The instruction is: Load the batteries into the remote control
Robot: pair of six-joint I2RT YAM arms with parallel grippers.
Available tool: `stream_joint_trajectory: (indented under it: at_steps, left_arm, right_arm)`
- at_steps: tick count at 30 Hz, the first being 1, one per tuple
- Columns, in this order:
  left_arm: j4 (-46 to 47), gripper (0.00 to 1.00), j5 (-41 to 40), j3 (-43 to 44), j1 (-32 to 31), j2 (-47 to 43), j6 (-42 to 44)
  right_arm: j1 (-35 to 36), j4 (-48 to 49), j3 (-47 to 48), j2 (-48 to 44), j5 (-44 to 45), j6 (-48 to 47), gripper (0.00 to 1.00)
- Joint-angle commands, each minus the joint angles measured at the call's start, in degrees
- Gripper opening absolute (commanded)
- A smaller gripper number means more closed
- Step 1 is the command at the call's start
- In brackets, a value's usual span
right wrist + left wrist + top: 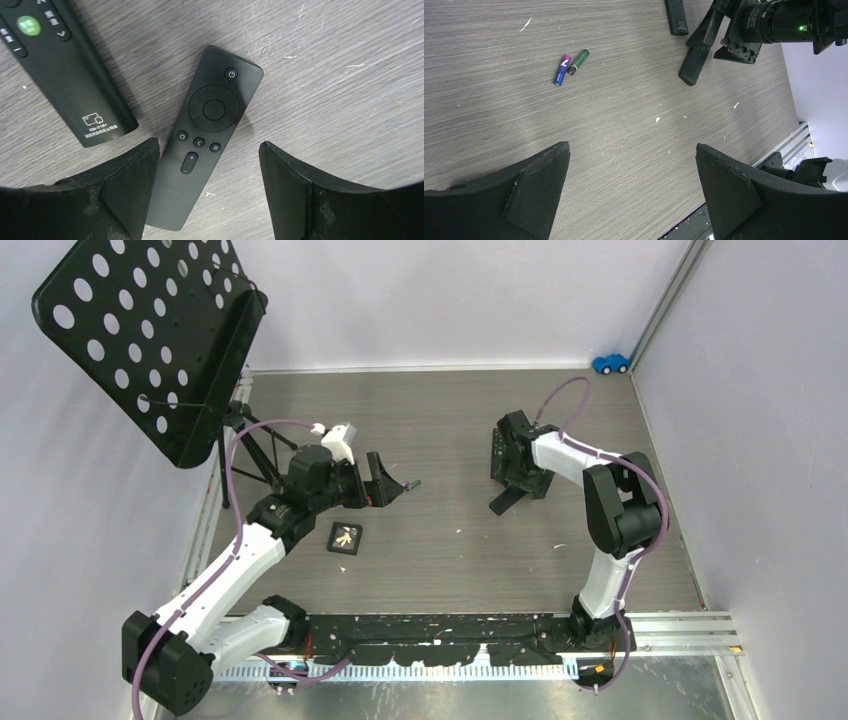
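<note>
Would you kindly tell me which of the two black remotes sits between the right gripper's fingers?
The remote with the round ring pad and power button, face up inside the open right gripper; the remote with the green button lies outside its fingers.

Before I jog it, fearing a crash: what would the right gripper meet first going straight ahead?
Probably the slim black remote with the round dial, between the open fingers of the right gripper; depth unclear.

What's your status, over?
Left hand open, empty. Right hand open, astride small remote. Batteries loose on table, not loaded. Second remote alongside.
</note>
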Motion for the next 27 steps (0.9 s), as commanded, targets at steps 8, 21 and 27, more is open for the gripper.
stream_joint_trajectory:
  at_steps: [8,21,27]
  left_arm:
    - [1.8,1.00,1.4,1.7,0.3,0.1,-0.3]
    - [13.6,0.97,12.2,-1.6,-0.7,5.4,-9.9]
    - [21.8,0.96,17.4,-3.2,-2.1,9.8,-18.7]
  right_arm:
    - [-1.9,4.9,-0.7,0.6,-4.6,4.2,0.61]
    - [-1.2,12.1,-9.6,-11.7,-17.8,4.4,0.17]
    - [0.8,30.5,-21.2,-26.7,-34.6,13.4,0.17]
